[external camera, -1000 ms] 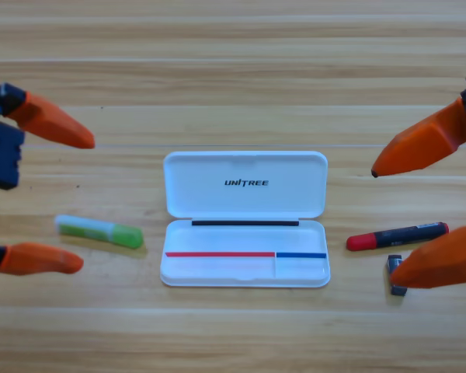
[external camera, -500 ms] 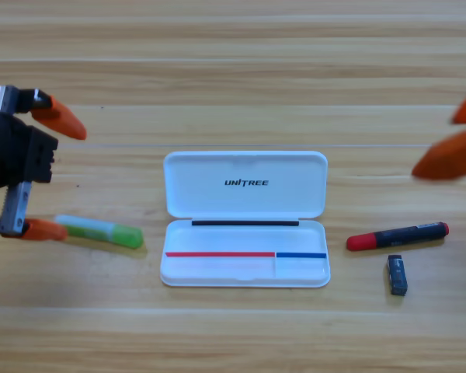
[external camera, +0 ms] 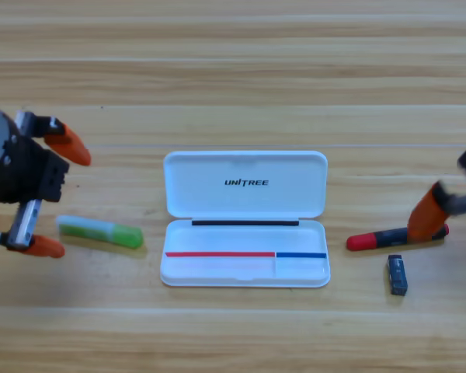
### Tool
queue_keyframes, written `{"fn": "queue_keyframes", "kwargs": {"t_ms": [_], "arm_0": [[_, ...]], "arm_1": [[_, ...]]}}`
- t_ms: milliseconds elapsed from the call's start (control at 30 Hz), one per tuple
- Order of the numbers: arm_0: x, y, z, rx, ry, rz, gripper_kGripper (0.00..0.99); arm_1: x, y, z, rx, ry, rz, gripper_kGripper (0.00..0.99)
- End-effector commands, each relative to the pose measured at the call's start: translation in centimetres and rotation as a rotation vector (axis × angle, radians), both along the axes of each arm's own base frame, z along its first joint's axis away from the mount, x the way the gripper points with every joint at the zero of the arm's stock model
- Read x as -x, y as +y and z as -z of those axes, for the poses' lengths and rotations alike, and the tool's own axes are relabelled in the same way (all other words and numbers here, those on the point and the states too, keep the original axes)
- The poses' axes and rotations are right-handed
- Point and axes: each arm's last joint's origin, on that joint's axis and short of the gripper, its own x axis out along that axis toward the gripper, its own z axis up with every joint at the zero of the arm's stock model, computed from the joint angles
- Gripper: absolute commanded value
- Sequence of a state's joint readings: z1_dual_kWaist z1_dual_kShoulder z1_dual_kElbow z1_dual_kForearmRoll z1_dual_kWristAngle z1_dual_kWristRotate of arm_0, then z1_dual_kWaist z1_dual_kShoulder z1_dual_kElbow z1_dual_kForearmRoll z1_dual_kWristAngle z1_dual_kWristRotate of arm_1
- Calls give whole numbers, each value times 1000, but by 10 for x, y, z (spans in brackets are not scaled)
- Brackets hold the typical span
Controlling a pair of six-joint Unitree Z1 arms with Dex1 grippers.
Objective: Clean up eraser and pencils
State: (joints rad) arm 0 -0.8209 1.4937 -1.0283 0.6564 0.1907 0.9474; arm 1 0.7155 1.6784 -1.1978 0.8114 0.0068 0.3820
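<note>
Findings: your left gripper (external camera: 53,196), black with two orange jaws, stands at the left edge of the wooden table (external camera: 233,70) with its jaws spread wide and nothing held. One jaw is on the far side and one just left of the tip of the pale whitish-green pencil with the bright green cap (external camera: 99,231), which lies flat, just left of the open white plastic case (external camera: 245,218).

Your right gripper (external camera: 429,214) is at the right edge, over the right end of the long black pencil with the red end (external camera: 396,235). Only one orange jaw shows clearly, so I cannot tell how far it is open or whether it grips anything. The small black eraser with the pale grey band (external camera: 397,275) lies apart, just on the near side of that pencil.

Assessment: both arms appear to be lining up for a pickup.

Recommendation: bring the left jaws to straddle the green pencil across its width near mid-length, not at its tip, before closing. On the right, centre over the black barrel and stay clear of the eraser. Carry each item to the case's lower tray.
</note>
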Motion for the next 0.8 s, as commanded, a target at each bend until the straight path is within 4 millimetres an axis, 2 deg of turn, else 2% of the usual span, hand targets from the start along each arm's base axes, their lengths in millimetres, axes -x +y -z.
{"fn": "queue_keyframes", "kwargs": {"t_ms": [33, 167, 300, 533, 733, 800], "arm_0": [[-65, 11, 47, -45, 189, -63, 989], [-102, 8, 80, -55, 311, -87, 983], [-122, 2, 101, -67, 389, -98, 983], [-125, 2, 102, -82, 378, -111, 983], [-122, 12, 100, -93, 375, -126, 989], [-122, 13, 103, -96, 377, -127, 990]], "arm_1": [[-24, 14, 61, 74, 160, 64, 989], [-32, 21, 81, 90, 178, 126, 989], [-40, 27, 96, 95, 190, 146, 945], [-49, 35, 110, 109, 213, 162, 822], [-50, 39, 119, 112, 243, 184, 787], [-50, 42, 121, 108, 249, 175, 618]]}}
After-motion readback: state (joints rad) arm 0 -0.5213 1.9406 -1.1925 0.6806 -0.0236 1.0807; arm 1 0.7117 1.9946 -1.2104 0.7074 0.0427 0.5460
